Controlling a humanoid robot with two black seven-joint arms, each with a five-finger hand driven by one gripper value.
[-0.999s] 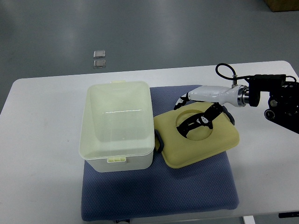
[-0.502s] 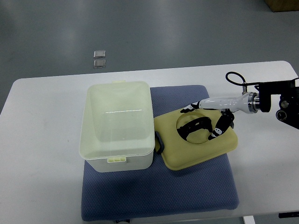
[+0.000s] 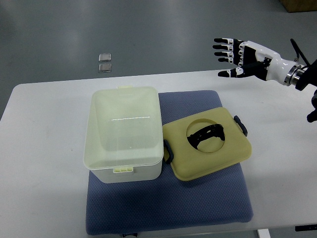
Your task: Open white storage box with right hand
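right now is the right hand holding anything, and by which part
Nothing is held. The right hand is raised with fingers spread, clear of the lid, which lies on the blue mat beside the open storage box.

My right hand point(image 3: 245, 59) was white-shelled with black joints, so each finger looked banded black and white, tipped in black. A white forearm cover ran back to a silver metal ring at the wrist, then black housing. A thin black cable looped above that housing.
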